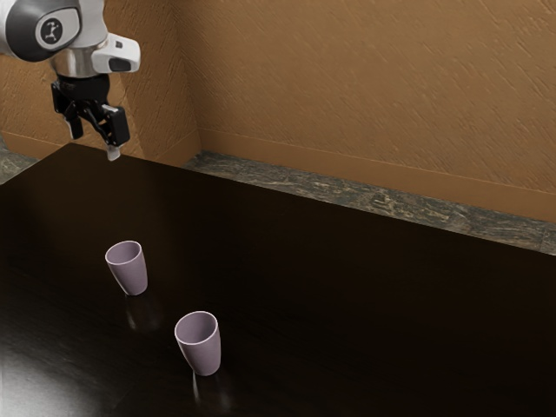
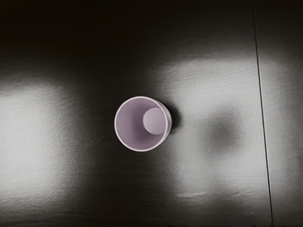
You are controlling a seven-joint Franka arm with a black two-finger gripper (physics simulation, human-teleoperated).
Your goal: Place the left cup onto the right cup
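Two mauve cups stand upright and apart on the dark table (image 1: 347,287). The left cup (image 1: 127,267) is toward the exterior view's left. The right cup (image 1: 198,342) stands nearer the front. My gripper (image 1: 94,142) hangs high above the table at the upper left, well above the left cup, open with nothing between its fingers. In the wrist view one mauve cup (image 2: 141,124) shows mouth-up from above, far below my hand. I cannot tell which cup it is.
The glossy dark table (image 2: 57,142) reflects light patches. A thin seam (image 2: 261,113) runs across the tabletop beside the cup. Behind the table is a stone floor strip (image 1: 365,198) and an orange-brown wall (image 1: 365,78).
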